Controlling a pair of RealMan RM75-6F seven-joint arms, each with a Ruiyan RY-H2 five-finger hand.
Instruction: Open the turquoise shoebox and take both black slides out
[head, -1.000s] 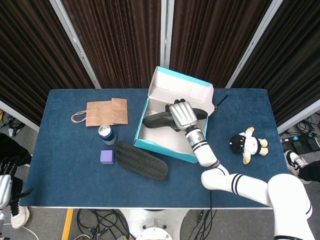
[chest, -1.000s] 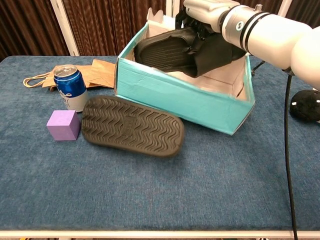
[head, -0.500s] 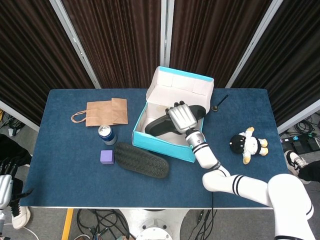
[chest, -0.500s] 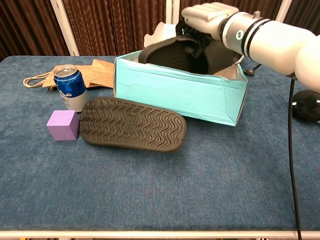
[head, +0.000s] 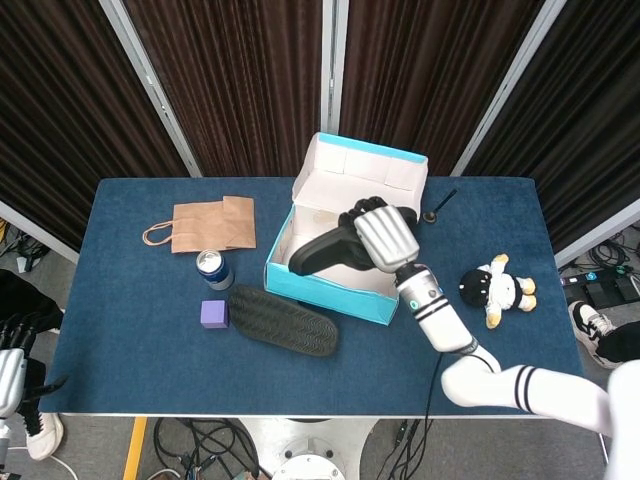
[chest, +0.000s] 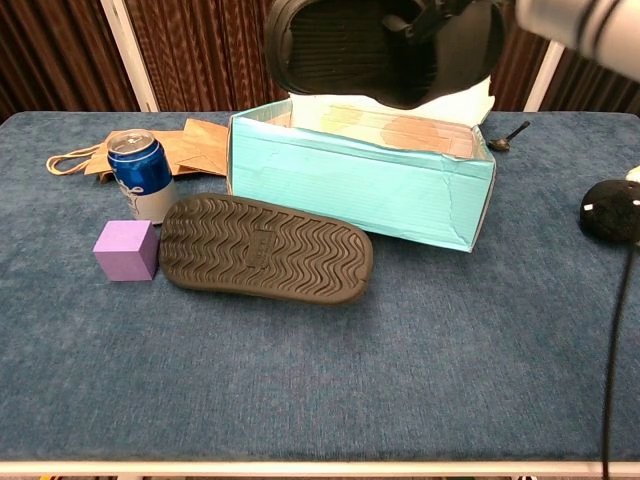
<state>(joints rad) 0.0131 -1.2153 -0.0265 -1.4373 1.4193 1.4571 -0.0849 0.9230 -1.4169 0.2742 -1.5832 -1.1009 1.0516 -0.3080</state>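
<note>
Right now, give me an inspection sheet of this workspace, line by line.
Surface: blue table, cloth-covered.
Job's things: turquoise shoebox open, lid up at the back; one black slide sole-up on the table in front of it; second slide lifted above the box.
Clutter: blue can, purple cube, paper bag, plush toy, small spoon.
Hands: right hand grips the lifted slide; left hand at the left edge, off the table, state unclear.
Cables: black cable hanging at the right; a tangle on the floor.
Surroundings: dark curtains behind.
</note>
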